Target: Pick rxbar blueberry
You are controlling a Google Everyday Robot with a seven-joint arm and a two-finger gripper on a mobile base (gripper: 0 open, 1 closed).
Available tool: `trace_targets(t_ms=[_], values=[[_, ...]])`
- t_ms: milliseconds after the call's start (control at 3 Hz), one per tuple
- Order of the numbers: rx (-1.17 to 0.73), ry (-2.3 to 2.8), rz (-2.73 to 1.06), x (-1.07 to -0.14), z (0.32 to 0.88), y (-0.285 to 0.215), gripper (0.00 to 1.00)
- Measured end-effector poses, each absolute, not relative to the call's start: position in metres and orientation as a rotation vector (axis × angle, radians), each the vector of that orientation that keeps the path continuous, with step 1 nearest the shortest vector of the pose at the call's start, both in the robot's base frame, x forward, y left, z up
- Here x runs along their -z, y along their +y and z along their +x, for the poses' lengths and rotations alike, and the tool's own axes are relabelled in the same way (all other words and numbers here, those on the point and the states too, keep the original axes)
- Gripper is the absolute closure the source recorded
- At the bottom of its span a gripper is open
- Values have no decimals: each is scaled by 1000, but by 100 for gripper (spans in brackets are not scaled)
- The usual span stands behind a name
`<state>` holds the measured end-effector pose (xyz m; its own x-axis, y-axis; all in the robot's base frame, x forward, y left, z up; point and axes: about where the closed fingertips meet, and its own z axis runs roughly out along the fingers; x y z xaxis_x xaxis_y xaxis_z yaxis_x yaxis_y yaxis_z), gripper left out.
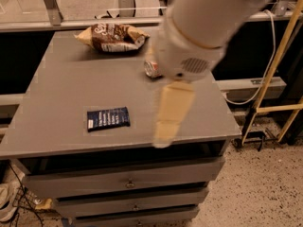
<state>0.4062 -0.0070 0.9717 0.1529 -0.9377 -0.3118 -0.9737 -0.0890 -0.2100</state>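
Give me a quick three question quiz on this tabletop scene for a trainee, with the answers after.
1. True or false: the gripper touches the rxbar blueberry.
2. Which item does the arm partly hide? A chip bag, B soda can, C rxbar blueberry.
3. Where does the gripper hang relative to the bar?
Key: 1 false, they are apart. 2 B. 3 To its right in the picture, near the table's front edge.

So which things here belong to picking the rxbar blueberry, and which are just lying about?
Job: rxbar blueberry, flat at the front left of the table; gripper, over the front right, apart from the bar.
Lying about: chip bag at the back; soda can, mostly hidden by the arm.
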Motion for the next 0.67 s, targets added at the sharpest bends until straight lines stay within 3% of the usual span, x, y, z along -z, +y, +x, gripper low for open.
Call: trace_targets(t_ms=[333, 667], values=[[-190, 1666, -2190, -974, 390, 56, 0], [-174, 1642, -2192, -982, 384, 61, 0]])
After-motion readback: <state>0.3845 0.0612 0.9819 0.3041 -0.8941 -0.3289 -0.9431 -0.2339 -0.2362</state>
